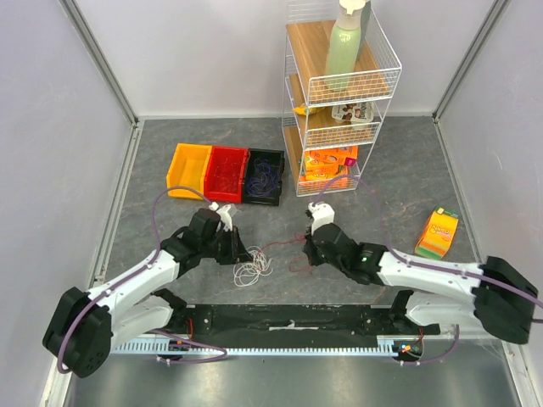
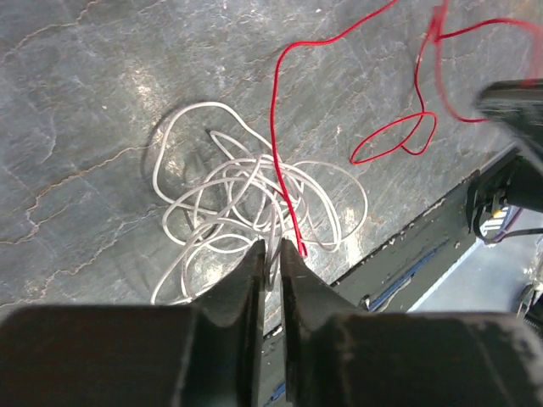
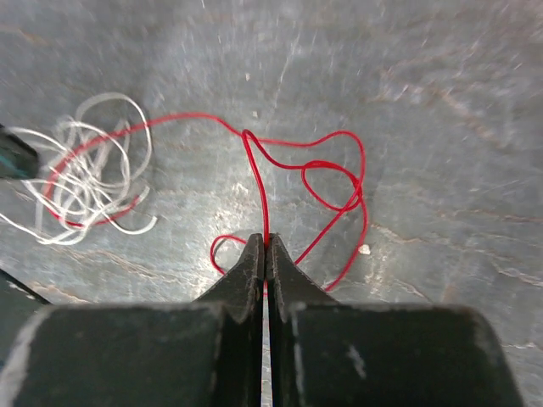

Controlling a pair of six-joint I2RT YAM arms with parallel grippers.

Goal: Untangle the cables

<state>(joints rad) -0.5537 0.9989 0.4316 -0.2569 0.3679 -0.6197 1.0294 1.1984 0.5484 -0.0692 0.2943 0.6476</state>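
On the grey table between the arms, a white cable [image 1: 252,271] lies in a loose looped clump with a thin red cable [image 1: 284,246] running through it toward the right. My left gripper [image 1: 240,253] is at the clump's near edge. In the left wrist view its jaws [image 2: 271,250] are pinched on strands of the white cable [image 2: 246,182], with the red cable [image 2: 399,140] just to their right. My right gripper [image 3: 265,240] is shut on a raised strand of the red cable [image 3: 335,170], whose loops lie ahead of it. The white clump [image 3: 85,182] is to its left.
A yellow bin [image 1: 188,170], a red bin [image 1: 226,174] and a black bin [image 1: 264,176] holding purplish wire stand in a row at the back. A white wire rack [image 1: 335,93] with a green bottle [image 1: 345,47] is just right of them, and an orange carton [image 1: 438,232] at the right.
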